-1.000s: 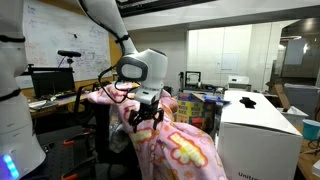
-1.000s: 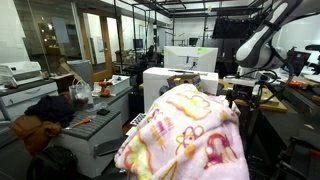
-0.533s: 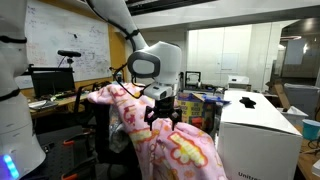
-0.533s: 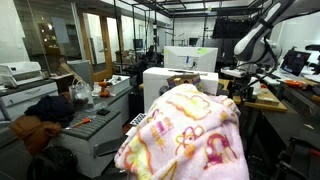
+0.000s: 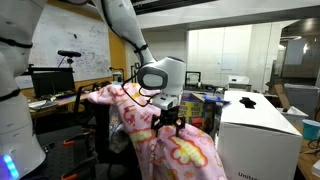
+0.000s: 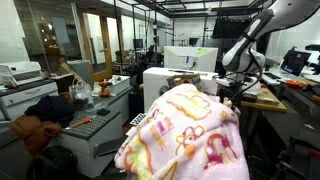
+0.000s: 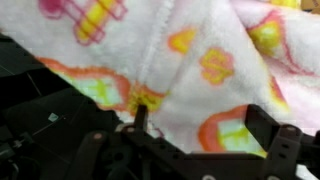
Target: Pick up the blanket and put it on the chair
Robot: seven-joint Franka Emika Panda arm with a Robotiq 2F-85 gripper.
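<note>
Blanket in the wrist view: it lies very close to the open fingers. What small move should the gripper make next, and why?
Probably lower the open gripper a little to grasp the blanket. The blanket drapes over the chair and the jaws hold nothing yet, so going lower should bring the fleece between them.

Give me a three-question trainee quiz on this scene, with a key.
1. True or false: the gripper is shut on the blanket.
2. What is the blanket draped over? A) a black office chair B) a sofa C) a bed
3. Fill in: the blanket's main colour is ____.

Key:
1. False. The gripper's jaws stand open just above the blanket.
2. A
3. pink
</note>
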